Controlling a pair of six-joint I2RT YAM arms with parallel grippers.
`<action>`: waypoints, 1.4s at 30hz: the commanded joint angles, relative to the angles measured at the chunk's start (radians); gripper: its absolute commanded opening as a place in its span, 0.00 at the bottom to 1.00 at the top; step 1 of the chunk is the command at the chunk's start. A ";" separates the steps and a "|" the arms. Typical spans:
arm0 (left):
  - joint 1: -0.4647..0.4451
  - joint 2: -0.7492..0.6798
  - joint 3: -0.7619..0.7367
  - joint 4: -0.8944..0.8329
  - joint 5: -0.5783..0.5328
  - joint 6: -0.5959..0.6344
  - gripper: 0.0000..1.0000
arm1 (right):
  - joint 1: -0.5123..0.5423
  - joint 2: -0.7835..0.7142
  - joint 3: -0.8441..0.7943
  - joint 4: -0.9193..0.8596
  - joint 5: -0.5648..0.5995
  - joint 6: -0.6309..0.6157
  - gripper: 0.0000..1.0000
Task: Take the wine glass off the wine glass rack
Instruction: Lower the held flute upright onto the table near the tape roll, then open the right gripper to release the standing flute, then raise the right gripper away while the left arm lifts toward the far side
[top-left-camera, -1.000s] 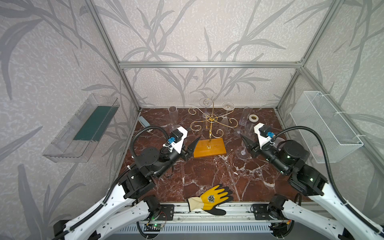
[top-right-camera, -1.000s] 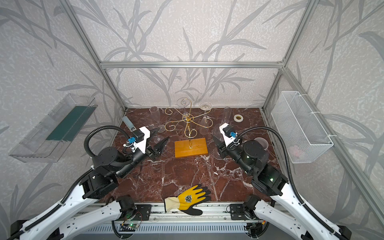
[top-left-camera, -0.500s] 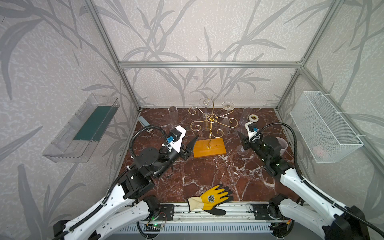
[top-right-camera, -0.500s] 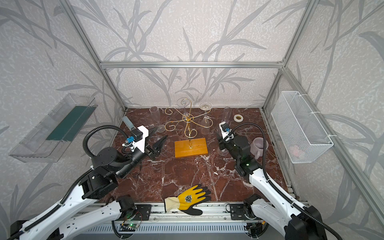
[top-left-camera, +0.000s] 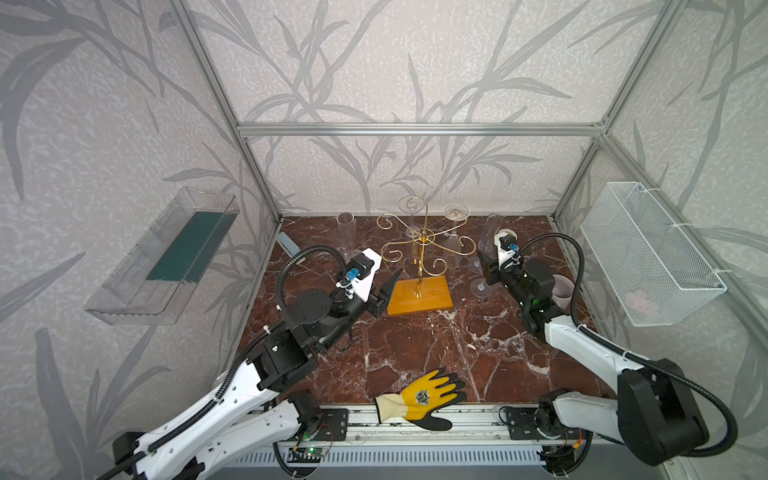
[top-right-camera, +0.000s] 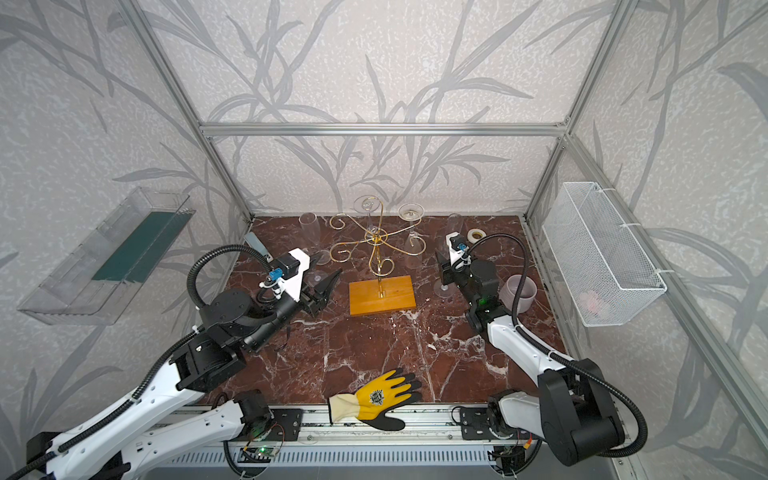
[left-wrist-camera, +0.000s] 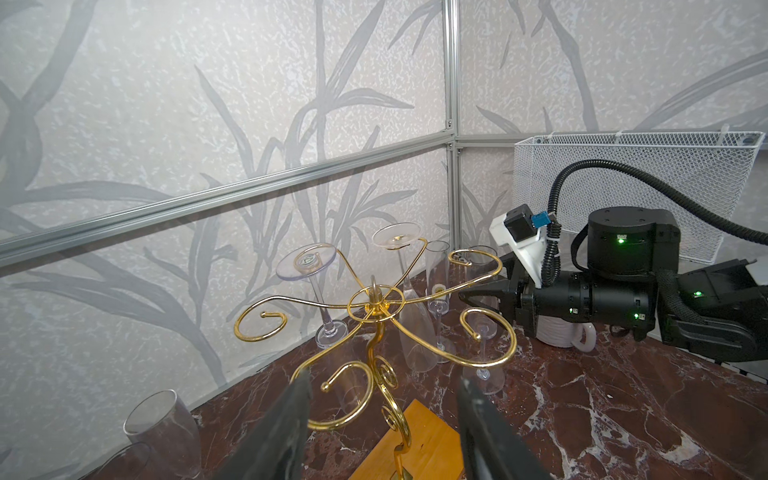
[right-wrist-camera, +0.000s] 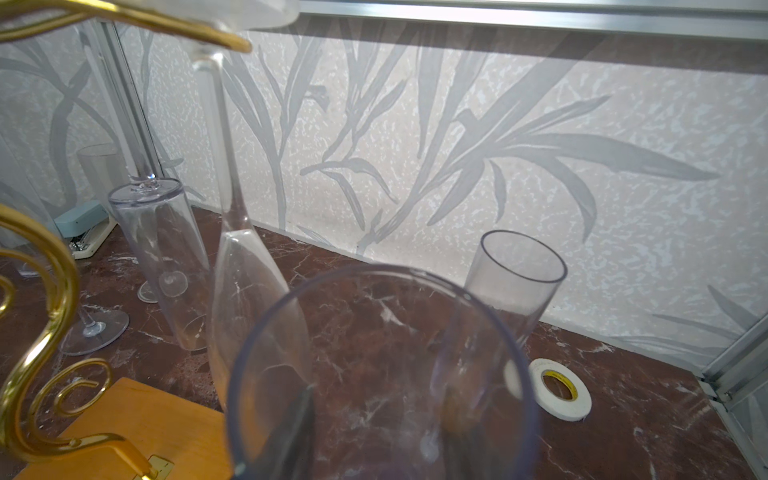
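The rack (top-left-camera: 420, 293) stands on the table (top-left-camera: 415, 353), in the middle and near the back; it is gold wire on a yellow wood block. One hung glass (top-left-camera: 413, 204) is upside down on a back arm of the rack; the other hung glass (top-left-camera: 456, 212) hangs the same way just to its right.

The right gripper (top-left-camera: 484, 266) is just right of the rack. Its jaws pinch the bowl of a free glass (right-wrist-camera: 382, 353). This glass is upright and off the rack; its foot is low by the table, but I cannot tell if it touches.

The left gripper (top-left-camera: 388, 291) is just left of the wood block; its jaws are spread wide with nothing between them.

A left glass (top-left-camera: 345, 226) stands on the table at the back; a right glass (top-left-camera: 492, 226) stands at the back too, with tape (top-right-camera: 475, 236) near it. A mug (top-left-camera: 561, 286) sits behind the right arm; a yellow glove (top-left-camera: 419, 399) lies at the front edge.
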 joint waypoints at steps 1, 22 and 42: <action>-0.001 0.002 0.039 0.023 -0.004 0.021 0.58 | -0.010 0.027 -0.007 0.145 -0.019 0.026 0.38; -0.001 -0.011 0.031 0.013 -0.002 0.011 0.58 | -0.065 0.165 -0.028 0.182 0.003 0.018 0.40; 0.000 -0.068 0.026 0.050 -0.107 0.008 0.59 | -0.080 0.054 -0.060 0.115 0.019 0.013 0.90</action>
